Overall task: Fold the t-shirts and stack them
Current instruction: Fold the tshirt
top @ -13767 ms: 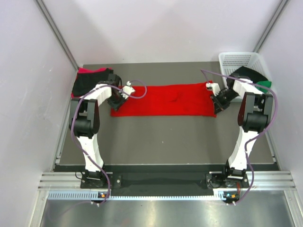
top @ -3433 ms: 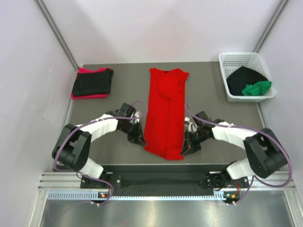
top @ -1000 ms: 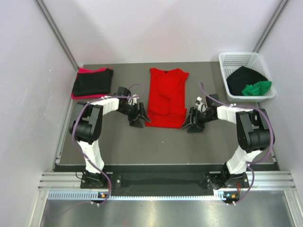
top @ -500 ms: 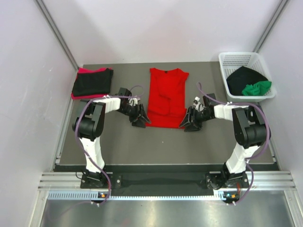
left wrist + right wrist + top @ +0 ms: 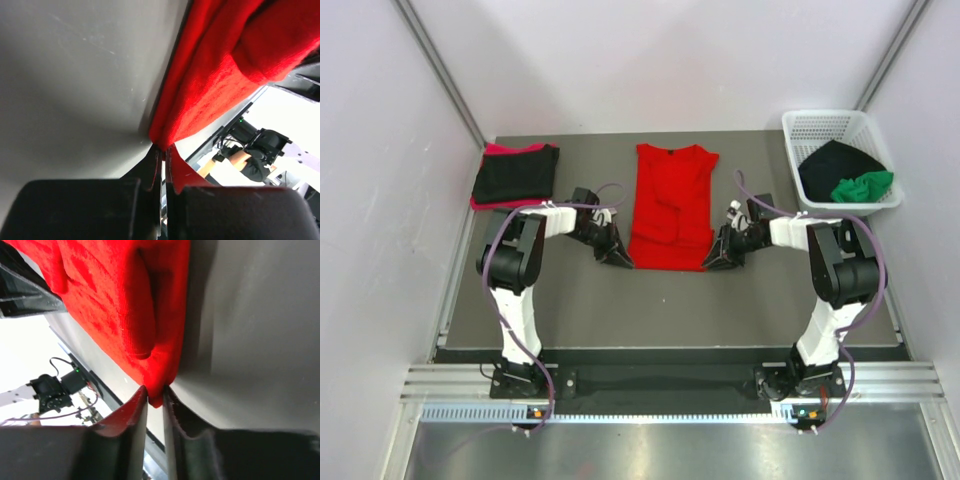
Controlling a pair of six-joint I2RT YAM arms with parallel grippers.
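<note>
We see left end effector (image 5: 618, 257) clamped on near corner of bright red t-shirt (image 5: 670, 205), right end effector (image 5: 713, 262) likewise.

I hold the left gripper (image 5: 620, 258) and right gripper (image 5: 712, 262) low, angled inward, each pinched onto the bright red cloth t-shirt (image 5: 670, 215).

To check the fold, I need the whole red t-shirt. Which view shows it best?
The top external view: the red t-shirt lies whole and folded. The wrist views show only one corner each, pinched in the left pincer and right pincer.
</note>
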